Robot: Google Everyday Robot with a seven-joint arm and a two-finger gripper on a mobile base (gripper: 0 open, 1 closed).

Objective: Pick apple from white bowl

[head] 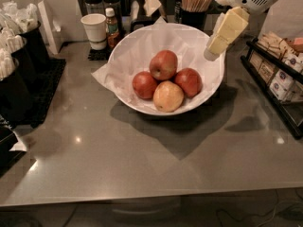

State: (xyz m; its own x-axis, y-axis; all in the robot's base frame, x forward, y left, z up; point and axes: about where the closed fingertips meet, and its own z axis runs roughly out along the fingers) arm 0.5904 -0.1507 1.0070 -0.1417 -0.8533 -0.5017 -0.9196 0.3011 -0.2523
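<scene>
The white bowl (210, 86), lined with crinkled white paper, stands in the middle of the grey counter. It holds three dull-red apples and one pale yellow-pink apple (168, 96). The largest red apple (164, 64) lies on top at the centre, with one red apple to its left (144, 84) and one to its right (188, 82). No sticker shows on it from here. My gripper (211, 51) hangs tilted over the bowl's right rim, up and to the right of the apples, touching none of them.
A small white paper cup (94, 30) and a sauce bottle (111, 27) stand behind the bowl on the left. A holder of stir sticks (194, 4) is at the back. A black rack of packets (279, 79) lines the right edge, and black organisers (21, 70) the left.
</scene>
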